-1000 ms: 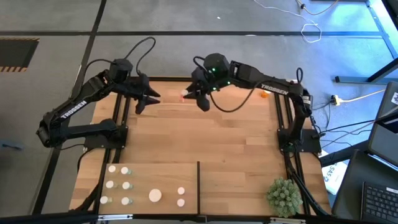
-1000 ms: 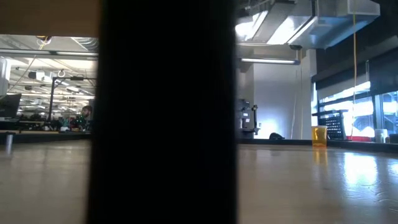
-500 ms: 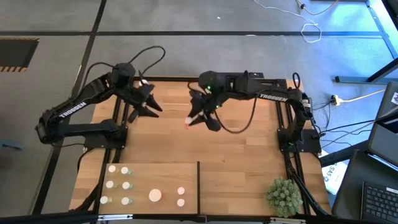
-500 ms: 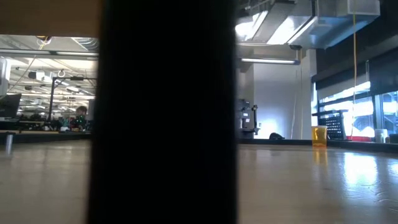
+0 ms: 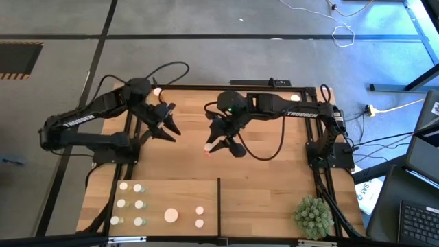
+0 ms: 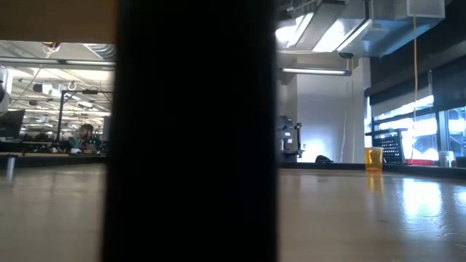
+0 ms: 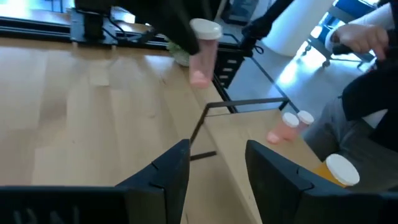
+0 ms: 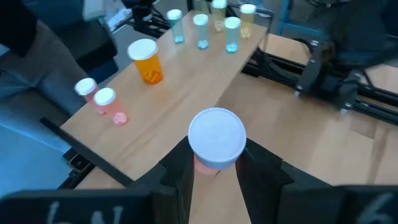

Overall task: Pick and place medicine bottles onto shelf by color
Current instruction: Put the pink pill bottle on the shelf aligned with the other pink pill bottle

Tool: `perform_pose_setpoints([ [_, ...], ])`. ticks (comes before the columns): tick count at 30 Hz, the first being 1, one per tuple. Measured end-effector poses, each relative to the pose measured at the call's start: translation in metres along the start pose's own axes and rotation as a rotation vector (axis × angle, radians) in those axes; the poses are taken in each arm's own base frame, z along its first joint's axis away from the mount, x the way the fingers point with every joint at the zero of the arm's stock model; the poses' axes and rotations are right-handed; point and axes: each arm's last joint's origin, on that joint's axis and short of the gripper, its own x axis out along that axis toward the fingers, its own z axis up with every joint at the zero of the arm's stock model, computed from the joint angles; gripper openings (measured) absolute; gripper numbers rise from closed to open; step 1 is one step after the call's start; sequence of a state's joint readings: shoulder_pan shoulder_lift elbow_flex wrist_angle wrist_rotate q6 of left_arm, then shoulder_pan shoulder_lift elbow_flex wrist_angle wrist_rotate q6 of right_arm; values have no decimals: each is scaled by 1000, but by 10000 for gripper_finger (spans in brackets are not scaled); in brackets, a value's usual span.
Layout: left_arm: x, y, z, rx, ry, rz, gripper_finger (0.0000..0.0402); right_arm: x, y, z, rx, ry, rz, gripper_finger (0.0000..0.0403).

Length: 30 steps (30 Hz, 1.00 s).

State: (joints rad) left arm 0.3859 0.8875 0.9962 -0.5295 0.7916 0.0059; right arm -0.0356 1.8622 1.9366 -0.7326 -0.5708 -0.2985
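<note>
**Pink bottle held above mid-bench**

A white-capped pink bottle (image 8: pixel 216 142) is clamped between the right fingers (image 8: pixel 214 163); this is shown plainly in both wrist views. In the high view it is a mere speck. The left fingers (image 7: pixel 216 167) are seen narrowly parted and empty. Ahead of both lies the smooth pale shelf (image 5: pixel 206 189), its bottles well apart. The low view is blocked by a dark upright.

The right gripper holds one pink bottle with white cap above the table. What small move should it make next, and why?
Probably the right gripper should carry its pink bottle on toward the shelf and the two pink bottles standing there by the dark divider. It is shut on the bottle above the bare tabletop, short of the shelf, and the same colour is grouped there. The left gripper holds nothing.
</note>
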Motion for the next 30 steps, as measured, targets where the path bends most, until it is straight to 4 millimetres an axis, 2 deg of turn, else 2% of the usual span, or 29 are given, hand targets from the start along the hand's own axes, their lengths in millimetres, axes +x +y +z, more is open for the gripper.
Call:
perform_pose_setpoints([
  [10,17,-24,-2,48,49,-110,149,19,27,11,79,10,-126,109],
  [20,30,-47,-6,111,88,-189,149,70,44,5,204,26,-88,109],
  [30,37,-63,-9,142,112,-234,149,87,73,10,230,18,-188,109],
])
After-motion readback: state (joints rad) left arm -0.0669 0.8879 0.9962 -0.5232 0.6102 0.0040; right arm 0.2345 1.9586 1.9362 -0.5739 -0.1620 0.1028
